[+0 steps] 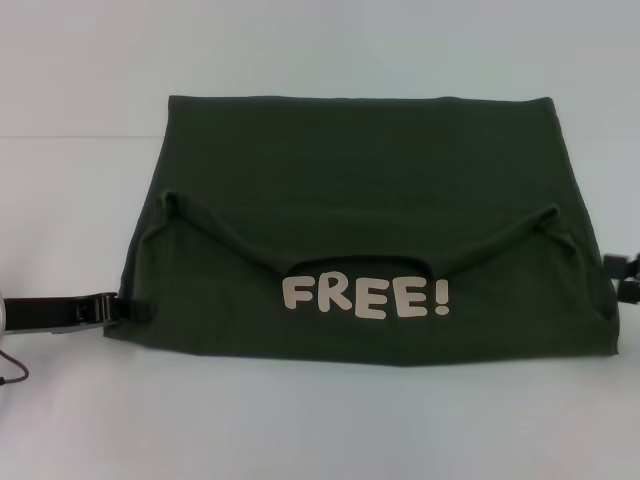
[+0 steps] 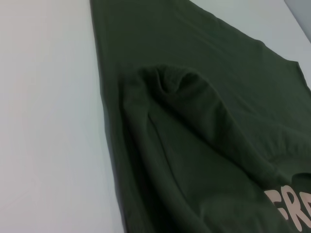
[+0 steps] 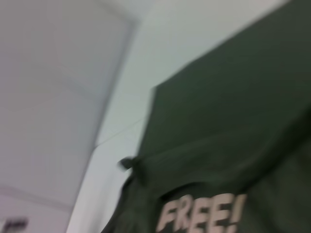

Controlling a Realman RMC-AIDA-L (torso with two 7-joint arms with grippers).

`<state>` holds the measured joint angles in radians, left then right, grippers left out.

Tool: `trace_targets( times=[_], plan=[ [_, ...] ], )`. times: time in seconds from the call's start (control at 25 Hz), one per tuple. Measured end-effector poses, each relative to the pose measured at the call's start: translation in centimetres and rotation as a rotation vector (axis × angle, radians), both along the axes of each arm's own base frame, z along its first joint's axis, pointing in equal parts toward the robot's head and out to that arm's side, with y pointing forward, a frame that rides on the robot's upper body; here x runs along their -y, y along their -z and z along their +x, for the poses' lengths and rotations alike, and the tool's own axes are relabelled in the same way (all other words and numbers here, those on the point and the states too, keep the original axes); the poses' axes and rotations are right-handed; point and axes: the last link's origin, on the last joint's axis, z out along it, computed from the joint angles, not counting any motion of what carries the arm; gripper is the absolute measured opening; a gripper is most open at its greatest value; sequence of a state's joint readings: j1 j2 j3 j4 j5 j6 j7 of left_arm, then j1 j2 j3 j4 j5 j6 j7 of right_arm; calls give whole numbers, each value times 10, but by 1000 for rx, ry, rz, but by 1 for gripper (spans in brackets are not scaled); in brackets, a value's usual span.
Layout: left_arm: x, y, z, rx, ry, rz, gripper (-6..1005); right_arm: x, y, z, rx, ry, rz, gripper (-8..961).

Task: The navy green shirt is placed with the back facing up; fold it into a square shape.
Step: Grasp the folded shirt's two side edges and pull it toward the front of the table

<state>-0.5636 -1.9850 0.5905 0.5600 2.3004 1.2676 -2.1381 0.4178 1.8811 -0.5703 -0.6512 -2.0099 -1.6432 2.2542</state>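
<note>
The navy green shirt (image 1: 360, 180) lies spread across the white table, dark olive. A folded-over layer near me shows its cream "FREE!" print (image 1: 365, 297) under the curved neckline. Small bunched corners of that layer sit at the left (image 1: 172, 198) and right (image 1: 552, 212). My left gripper (image 1: 128, 306) rests at the shirt's near-left edge, touching the cloth. At the shirt's right edge my right gripper (image 1: 622, 275) shows only partly at the frame border. The left wrist view looks along the shirt (image 2: 194, 126) and a puffed fold. The right wrist view shows the shirt (image 3: 233, 126) and its print.
White table surface (image 1: 320, 420) surrounds the shirt on the near side and at the left. A thin dark cable (image 1: 14, 372) hangs beside my left arm. A pale wall line runs behind the table's far edge.
</note>
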Motion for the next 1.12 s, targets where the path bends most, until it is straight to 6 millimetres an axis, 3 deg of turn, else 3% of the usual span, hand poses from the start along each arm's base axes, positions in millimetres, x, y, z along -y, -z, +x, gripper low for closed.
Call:
trace_targets(
  times=[0.12, 0.32, 1.12],
  plan=[
    [0, 0, 0, -4, 7, 0, 44, -8, -17, 9, 18, 149, -25, 945],
    [0, 0, 0, -7, 14, 0, 43, -20, -18, 18, 134, 253, -79, 944],
    [-3, 0, 3, -4, 23, 1, 42, -44, 33, 13, 289, 273, -124, 944]
  ],
)
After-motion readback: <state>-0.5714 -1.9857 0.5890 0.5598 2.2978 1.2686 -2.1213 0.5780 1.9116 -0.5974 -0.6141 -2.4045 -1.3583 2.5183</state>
